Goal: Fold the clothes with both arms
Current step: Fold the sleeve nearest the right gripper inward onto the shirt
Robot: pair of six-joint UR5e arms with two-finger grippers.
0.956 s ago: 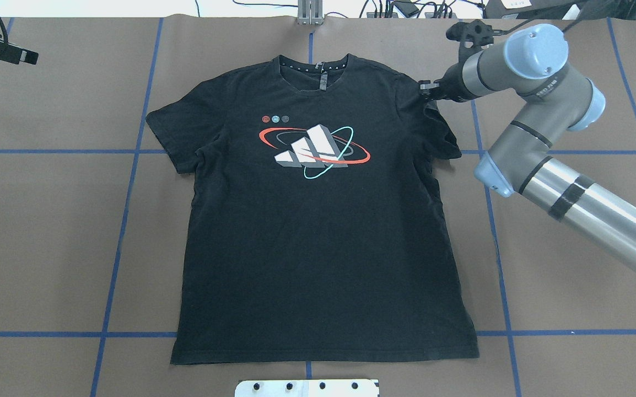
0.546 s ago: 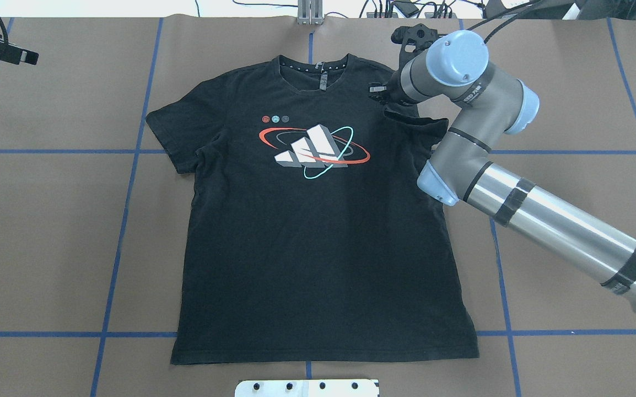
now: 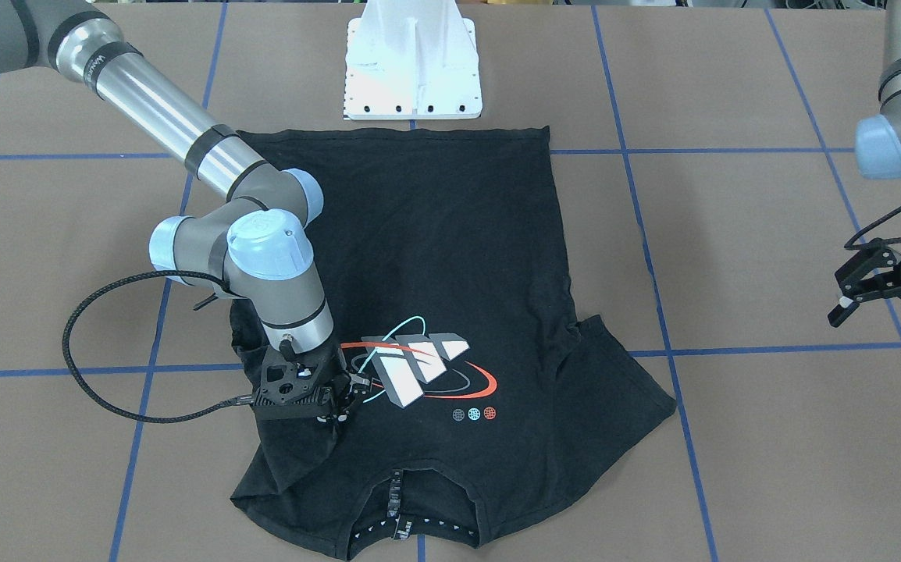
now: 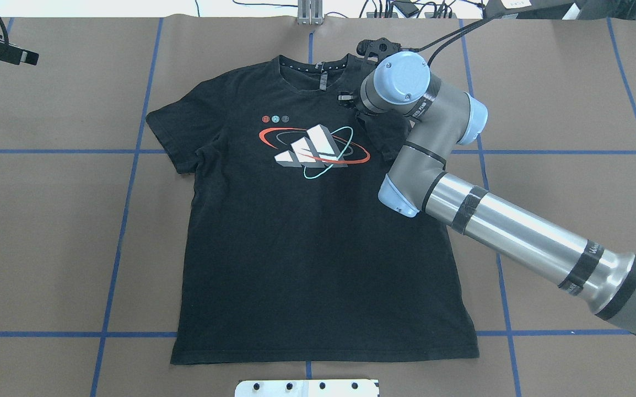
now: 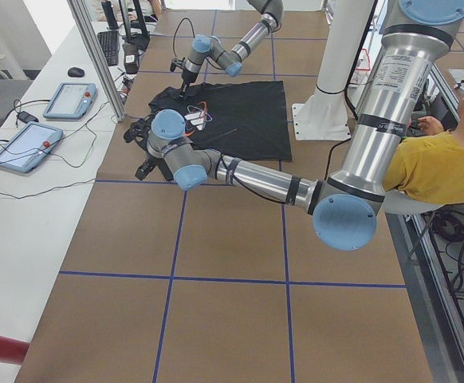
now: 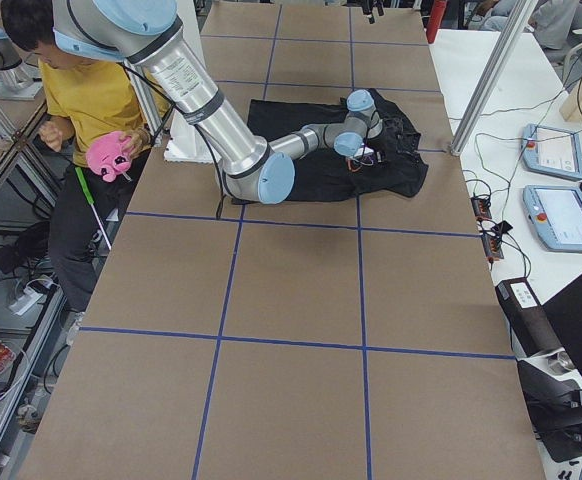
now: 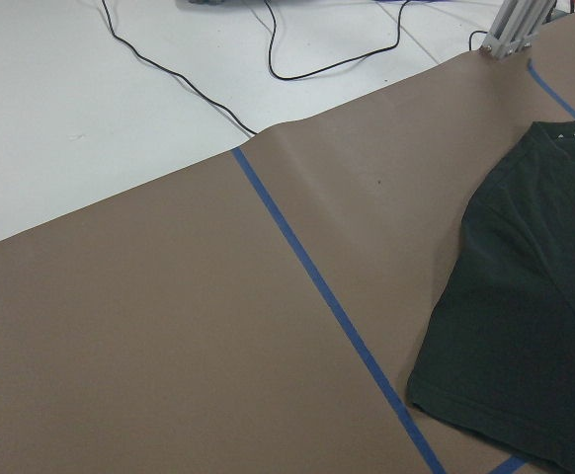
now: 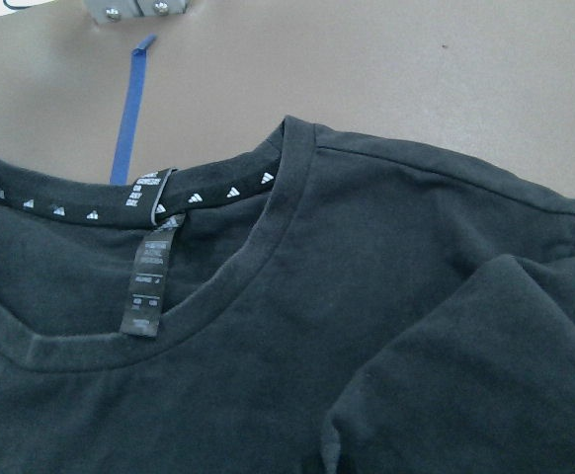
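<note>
The black T-shirt (image 4: pixel 307 248) lies flat, logo side up, on the brown surface (image 4: pixel 48 220). The right end effector (image 3: pixel 349 390) is clenched on one sleeve (image 4: pixel 387 135), holding it folded over the chest just beside the three-bar orbit logo (image 4: pixel 312 149). The left end effector (image 3: pixel 876 336) hangs released, well apart from the shirt. The print on the neck label (image 8: pixel 144 286) is too small to read.
</note>
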